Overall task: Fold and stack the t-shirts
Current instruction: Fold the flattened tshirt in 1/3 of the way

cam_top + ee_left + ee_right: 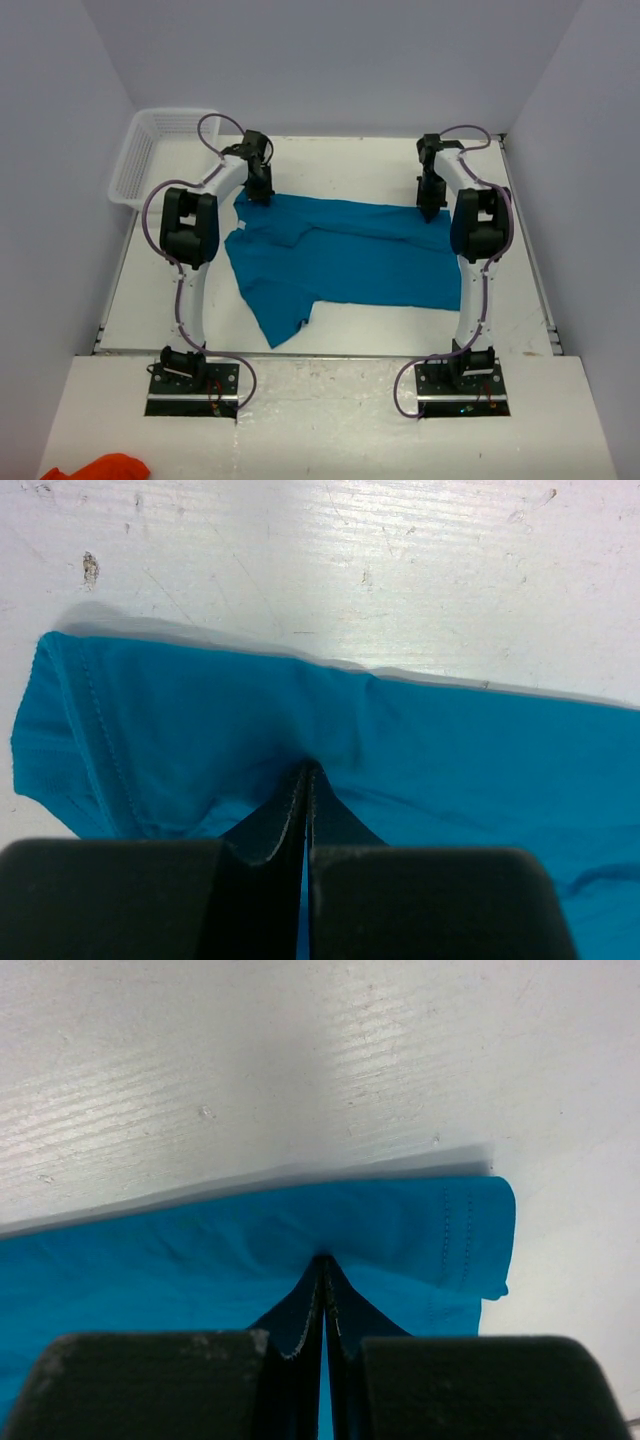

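While the t-shirt (340, 255) lies rumpled across the table (350, 160), its far edge is pinched at both corners by the left gripper (306, 780) and the right gripper (323, 1265), jaws pressed together on fabric. No neat fold is seen (stacking is judged far off).

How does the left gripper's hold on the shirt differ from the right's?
The left gripper pinches the shirt near its far-left corner, stitched hem on its left; the right gripper pinches near the far-right corner, hem on its right. Near the left the shirt is rumpled, with a trailing flap; near the right it lies flat. Both are shut on the far edge.
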`<action>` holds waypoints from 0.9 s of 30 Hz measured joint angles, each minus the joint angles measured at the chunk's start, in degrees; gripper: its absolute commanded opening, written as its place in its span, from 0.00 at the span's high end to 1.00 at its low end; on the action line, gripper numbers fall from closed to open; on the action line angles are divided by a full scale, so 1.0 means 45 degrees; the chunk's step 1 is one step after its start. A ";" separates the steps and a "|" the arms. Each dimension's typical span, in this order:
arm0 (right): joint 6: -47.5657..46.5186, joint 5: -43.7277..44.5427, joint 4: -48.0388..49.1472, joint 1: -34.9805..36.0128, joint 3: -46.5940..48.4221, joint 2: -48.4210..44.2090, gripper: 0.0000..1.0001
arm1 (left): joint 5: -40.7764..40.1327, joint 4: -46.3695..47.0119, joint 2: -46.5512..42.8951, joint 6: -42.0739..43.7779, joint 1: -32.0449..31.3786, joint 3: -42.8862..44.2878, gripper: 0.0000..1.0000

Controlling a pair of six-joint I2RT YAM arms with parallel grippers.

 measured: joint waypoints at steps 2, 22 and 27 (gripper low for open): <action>-0.0029 0.0005 -0.0019 0.0000 0.0019 0.0010 1.00 | 0.0000 0.0019 -0.0005 0.0000 -0.0005 -0.0019 1.00; -0.0709 0.0301 -0.0189 -0.0189 0.3672 0.1875 1.00 | -0.0083 0.0364 0.0918 0.0291 0.0024 0.1428 1.00; -0.1044 0.0301 0.0209 -0.0233 0.3993 0.1977 1.00 | 0.0029 0.0588 0.1632 0.0612 0.0141 0.2531 1.00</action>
